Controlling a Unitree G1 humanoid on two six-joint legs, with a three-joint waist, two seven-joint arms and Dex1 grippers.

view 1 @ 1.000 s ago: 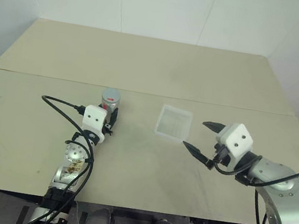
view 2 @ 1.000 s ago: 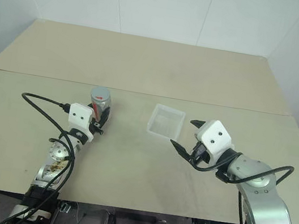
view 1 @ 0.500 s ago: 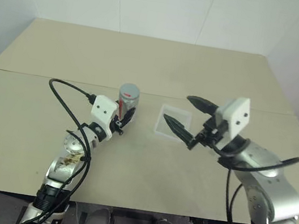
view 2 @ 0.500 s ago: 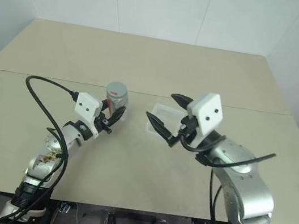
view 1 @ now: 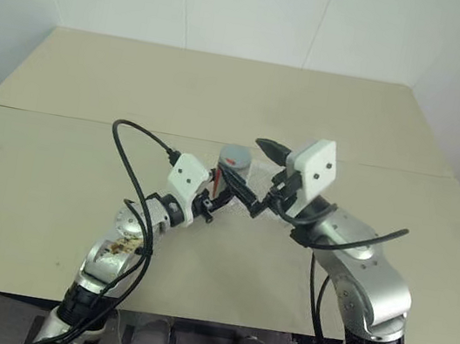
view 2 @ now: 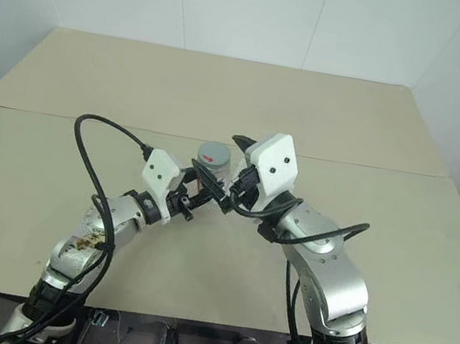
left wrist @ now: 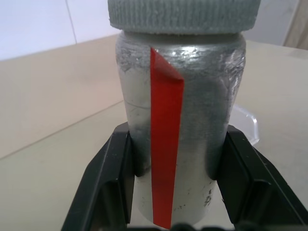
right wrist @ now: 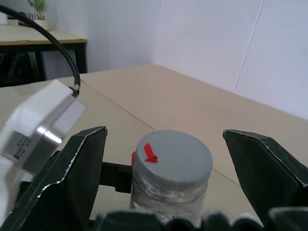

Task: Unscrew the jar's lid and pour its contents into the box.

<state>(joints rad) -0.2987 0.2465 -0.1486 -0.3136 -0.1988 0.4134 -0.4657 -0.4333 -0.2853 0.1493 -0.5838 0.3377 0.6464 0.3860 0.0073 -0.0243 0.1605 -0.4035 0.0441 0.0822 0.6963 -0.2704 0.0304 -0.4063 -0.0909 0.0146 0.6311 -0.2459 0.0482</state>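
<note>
1. We saw the left gripper (view 1: 218, 198) clamped on the jar (left wrist: 180, 115), one black finger on each side of its lower body, holding it upright above the table (view 1: 51, 186).
2. The lid (right wrist: 174, 156) sat screwed on the jar's top, its small red mark facing up, and the red strip ran down the side of the jar facing the left wrist.
3. The right gripper (view 1: 257, 178) had its fingers spread wide. In the right wrist view one finger stood on each side of the lid with clear gaps, touching neither lid nor jar.
4. The box (left wrist: 245, 123) lay on the table just to the right of the jar, mostly hidden by the two grippers in the head views. We could not make out the contents through the jar's cloudy wall.
5. The two grippers met near the middle of the table. Bare tabletop stretched to either side and toward the far wall, and a seam crossed the table just behind the jar.
</note>
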